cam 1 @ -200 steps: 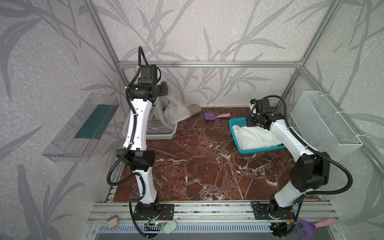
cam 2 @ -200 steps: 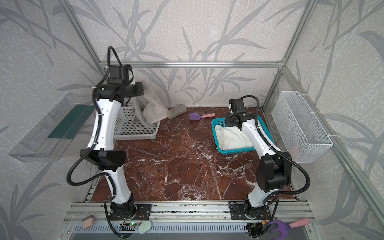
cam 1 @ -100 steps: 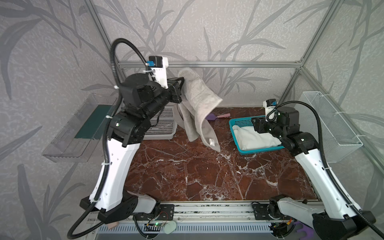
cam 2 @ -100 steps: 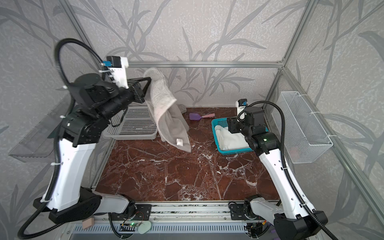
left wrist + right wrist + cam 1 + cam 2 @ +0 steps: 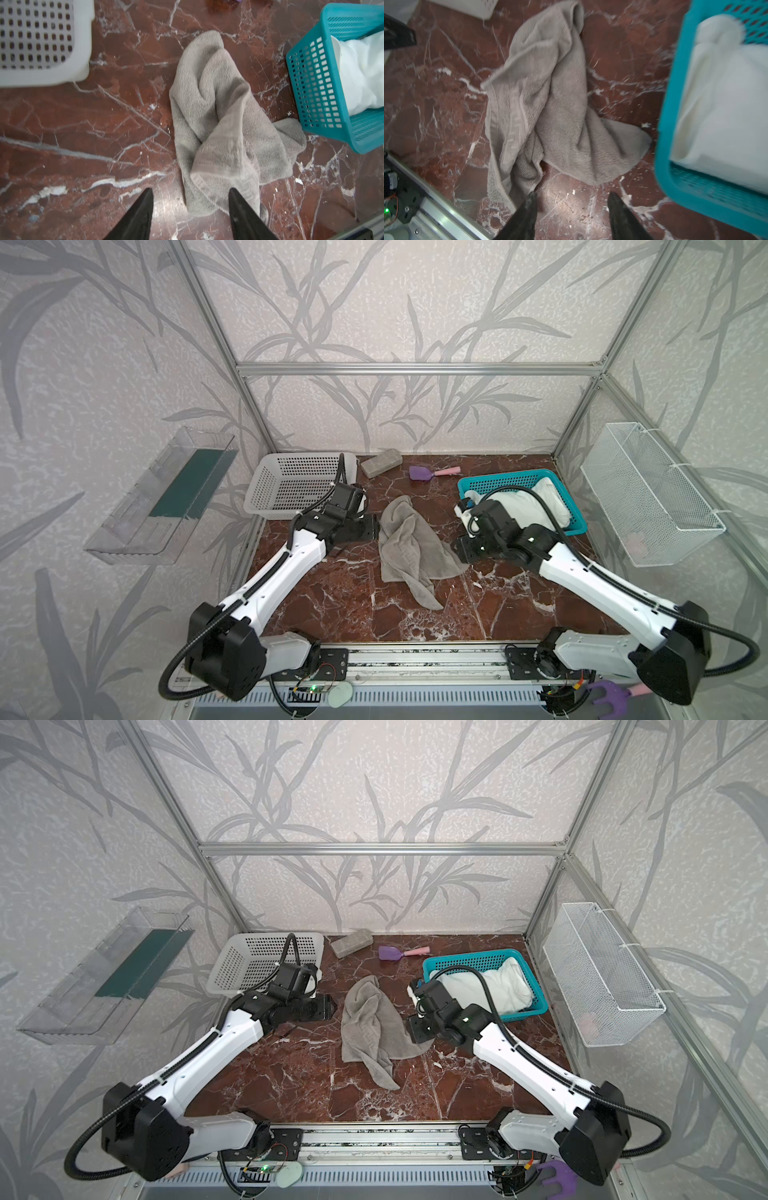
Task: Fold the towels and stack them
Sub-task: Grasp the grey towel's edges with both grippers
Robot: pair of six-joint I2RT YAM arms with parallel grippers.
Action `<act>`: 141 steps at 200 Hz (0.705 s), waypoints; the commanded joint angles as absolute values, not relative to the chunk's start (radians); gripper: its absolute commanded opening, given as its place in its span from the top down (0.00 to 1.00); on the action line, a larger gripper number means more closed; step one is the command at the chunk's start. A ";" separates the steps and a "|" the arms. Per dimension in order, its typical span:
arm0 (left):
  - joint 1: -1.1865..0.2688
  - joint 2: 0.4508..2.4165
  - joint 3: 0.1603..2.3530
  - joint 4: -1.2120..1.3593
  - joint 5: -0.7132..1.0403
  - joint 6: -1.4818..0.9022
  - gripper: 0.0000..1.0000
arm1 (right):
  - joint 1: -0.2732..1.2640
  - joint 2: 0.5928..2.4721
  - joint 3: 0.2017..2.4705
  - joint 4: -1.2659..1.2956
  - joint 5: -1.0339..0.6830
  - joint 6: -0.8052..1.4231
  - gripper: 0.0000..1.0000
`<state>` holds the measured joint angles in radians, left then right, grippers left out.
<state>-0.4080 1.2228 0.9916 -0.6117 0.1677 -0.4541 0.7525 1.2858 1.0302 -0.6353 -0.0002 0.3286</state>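
A grey-taupe towel (image 5: pixel 409 547) (image 5: pixel 374 1027) lies crumpled in the middle of the marble table. My left gripper (image 5: pixel 372 529) (image 5: pixel 190 191) hangs low at its left edge, open. The towel's hem (image 5: pixel 207 187) lies below and between the fingers, not gripped. My right gripper (image 5: pixel 461 551) (image 5: pixel 572 195) sits at the towel's right edge (image 5: pixel 591 166), open, with bare table between its fingers. A white towel (image 5: pixel 536 506) (image 5: pixel 720 104) lies bunched in the teal basket (image 5: pixel 519 481).
A white perforated basket (image 5: pixel 299 483) stands at the back left. A small grey block (image 5: pixel 381 463) and a purple scoop with a pink handle (image 5: pixel 428 472) lie by the back wall. A wire basket (image 5: pixel 648 489) hangs on the right wall, a clear shelf (image 5: pixel 166 497) on the left.
My left gripper held the grey towel high, came down and opened; the towel now lies on the table. My right arm swung from the teal basket to the towel's right side.
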 commanded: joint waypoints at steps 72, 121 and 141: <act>-0.422 1.130 0.730 -0.358 0.148 -0.531 0.34 | 1.058 1.432 0.989 -0.583 0.086 0.479 0.37; -0.390 1.249 0.719 -0.116 0.163 -0.581 0.36 | 1.057 1.268 0.762 -0.396 0.015 0.530 0.33; -0.387 1.317 0.741 -0.091 0.117 -0.593 0.36 | 1.057 1.243 0.704 -0.331 -0.031 0.540 0.31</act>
